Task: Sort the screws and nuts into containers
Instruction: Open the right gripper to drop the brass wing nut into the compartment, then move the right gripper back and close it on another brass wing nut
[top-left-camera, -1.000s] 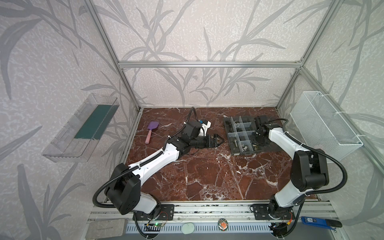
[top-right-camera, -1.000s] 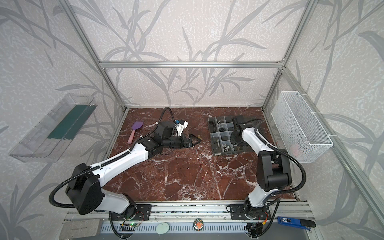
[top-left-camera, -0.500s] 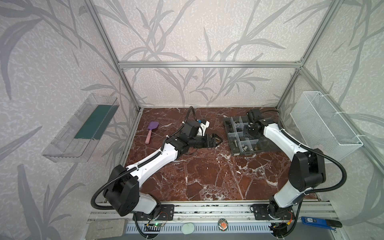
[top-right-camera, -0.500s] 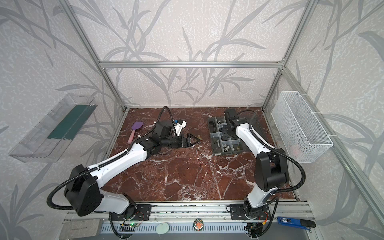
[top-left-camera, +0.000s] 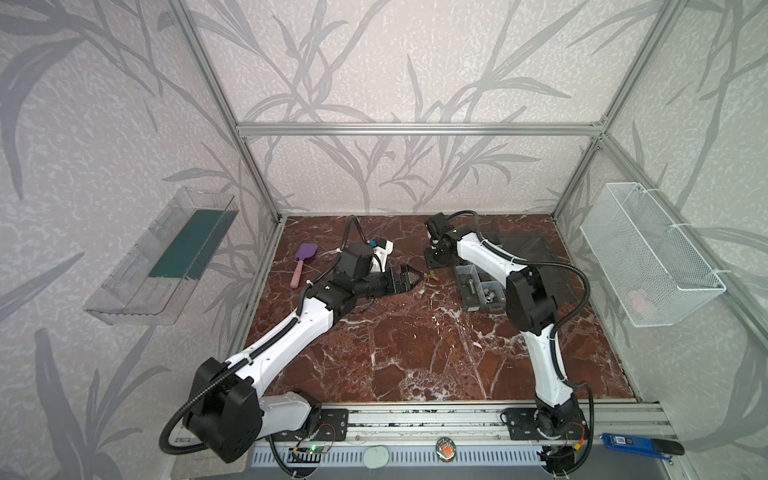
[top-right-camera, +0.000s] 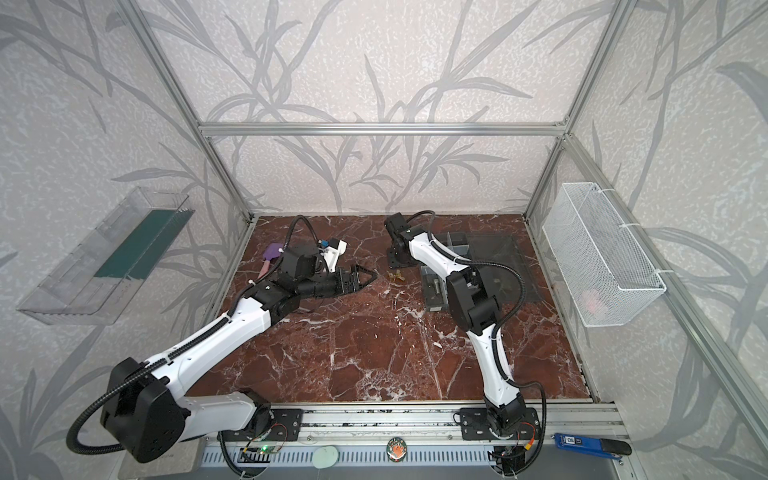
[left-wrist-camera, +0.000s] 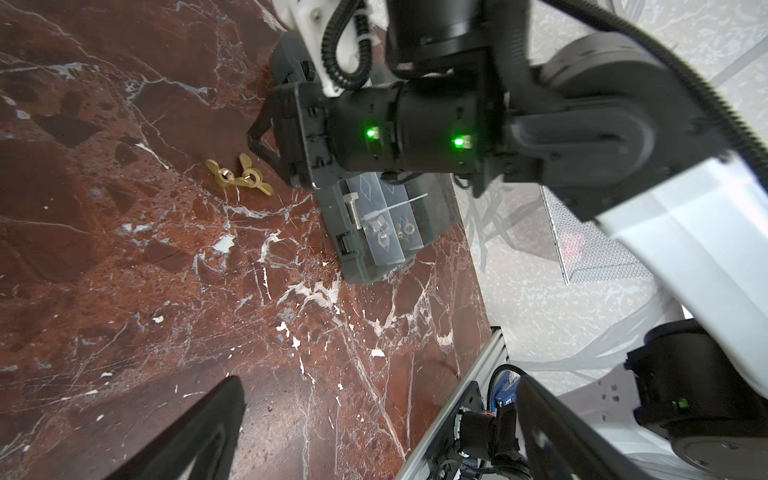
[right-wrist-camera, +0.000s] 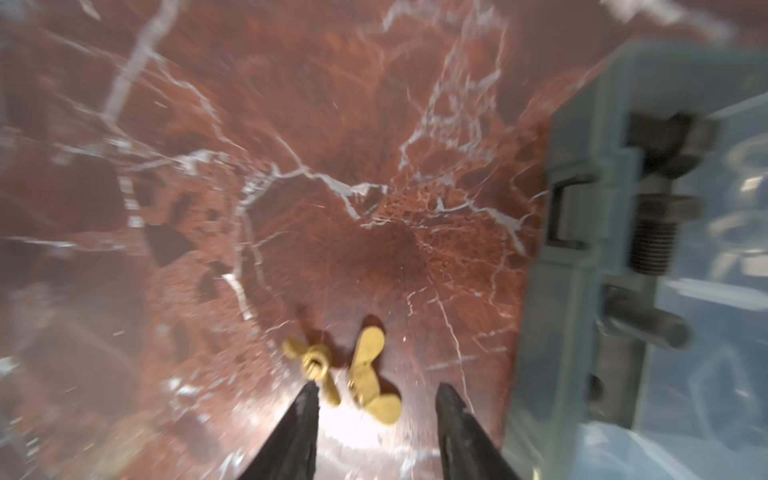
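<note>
nuts (right-wrist-camera: 368, 349) of brass lie on red marble table (right-wrist-camera: 332, 124) beside grey box (right-wrist-camera: 552, 311); left claw (top-left-camera: 417, 277) and right claw (right-wrist-camera: 376, 386) gape empty

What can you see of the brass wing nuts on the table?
The brass wing nuts are two small gold-coloured metal pieces, each with a centre hole and two flat wings. They lie loose, side by side, seemingly touching, on the red marble table, beside the organizer box, outside it. The right gripper hangs open above them.

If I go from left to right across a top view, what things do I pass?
You'd pass the clear wall shelf, purple spatula, left gripper, brass wing nuts, grey organizer box, white wire basket.
</note>
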